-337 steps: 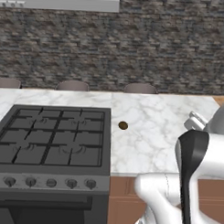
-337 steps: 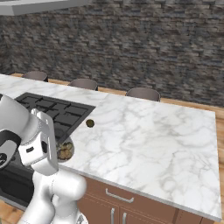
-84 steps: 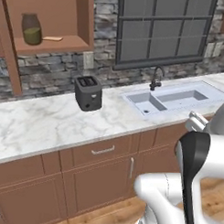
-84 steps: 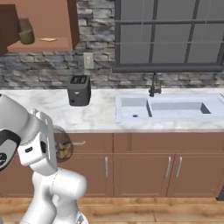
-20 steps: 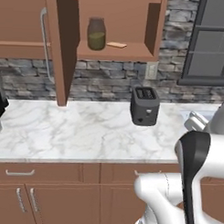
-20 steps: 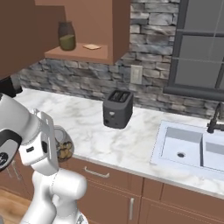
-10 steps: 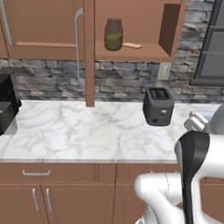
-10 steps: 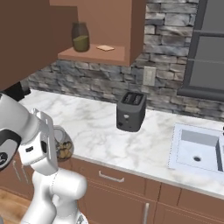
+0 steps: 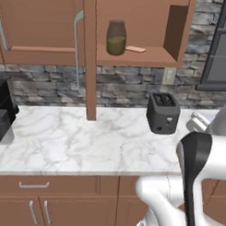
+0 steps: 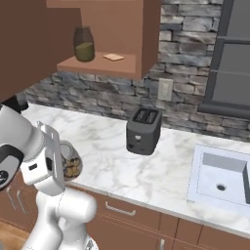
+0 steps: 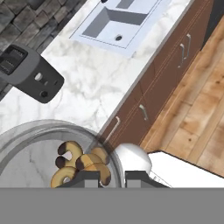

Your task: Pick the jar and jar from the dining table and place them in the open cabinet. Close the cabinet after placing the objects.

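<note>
Reddish-brown cabinet [image 9: 135,55] open in left base view, taller jar [image 9: 116,37] upright on its shelf. In right base view, shorter jar [image 10: 69,163] with brown chunks clamped in closed fingers [image 10: 57,168], low beside the white marble table [image 10: 122,161]; shelf above, up and slightly right. In hand view, same jar touching fingers [image 11: 107,177].

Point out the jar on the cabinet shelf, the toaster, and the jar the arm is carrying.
green-filled jar [image 9: 116,38], left base view, glass body.
toaster [image 9: 163,113], left base view, front face.
brown-filled jar [image 10: 71,166], right base view, glass side beside the arm.
</note>
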You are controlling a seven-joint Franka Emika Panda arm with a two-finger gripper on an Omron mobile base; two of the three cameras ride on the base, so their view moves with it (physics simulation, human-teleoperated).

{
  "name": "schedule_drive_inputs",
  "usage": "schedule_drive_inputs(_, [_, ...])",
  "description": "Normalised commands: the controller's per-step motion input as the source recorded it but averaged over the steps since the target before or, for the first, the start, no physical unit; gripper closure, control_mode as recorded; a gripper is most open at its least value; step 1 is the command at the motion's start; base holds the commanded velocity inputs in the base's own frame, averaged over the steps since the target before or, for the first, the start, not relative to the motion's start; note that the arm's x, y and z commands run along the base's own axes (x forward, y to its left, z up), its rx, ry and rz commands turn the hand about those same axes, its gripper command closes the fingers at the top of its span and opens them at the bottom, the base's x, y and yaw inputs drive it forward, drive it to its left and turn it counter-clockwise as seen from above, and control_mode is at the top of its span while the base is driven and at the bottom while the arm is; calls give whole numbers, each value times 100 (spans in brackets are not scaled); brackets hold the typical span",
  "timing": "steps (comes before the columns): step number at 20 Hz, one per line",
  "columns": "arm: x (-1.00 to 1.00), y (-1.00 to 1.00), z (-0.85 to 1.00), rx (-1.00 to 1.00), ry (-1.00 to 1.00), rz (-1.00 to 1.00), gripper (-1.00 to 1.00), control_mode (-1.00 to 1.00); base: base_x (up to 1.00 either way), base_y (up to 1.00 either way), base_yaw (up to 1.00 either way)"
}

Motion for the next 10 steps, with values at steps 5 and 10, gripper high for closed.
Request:
schedule_drive_inputs(5, [0, 0, 0, 0, 0, 0, 100, 100, 28, 3, 0])
schedule_drive_inputs(10, [0, 0, 0, 0, 0, 0, 100, 100, 3, 9, 0])
